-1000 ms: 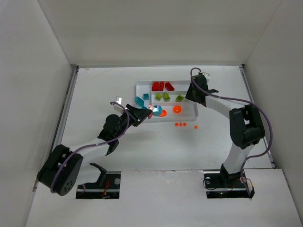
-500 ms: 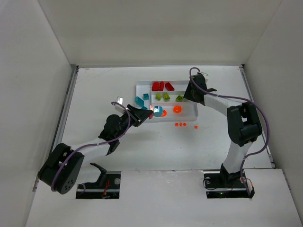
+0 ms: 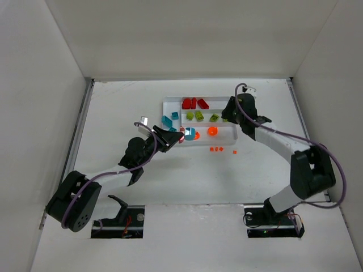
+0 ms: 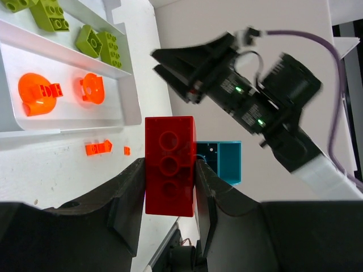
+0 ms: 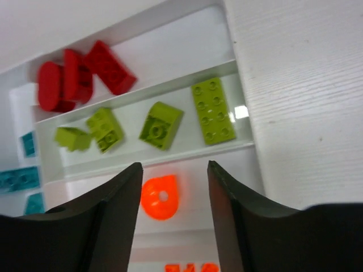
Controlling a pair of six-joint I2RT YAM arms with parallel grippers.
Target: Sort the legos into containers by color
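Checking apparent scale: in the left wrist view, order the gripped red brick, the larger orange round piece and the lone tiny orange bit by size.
Largest: red brick, though nearest the camera, so unsure.
Then: orange round piece.
Smallest: tiny orange bit.

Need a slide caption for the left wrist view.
Left gripper holds a red brick near the white tray of orange bricks and green bricks.

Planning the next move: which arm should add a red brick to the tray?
Left: the left gripper holds a red brick near the tray; the right gripper hangs open, empty, over the green bricks.
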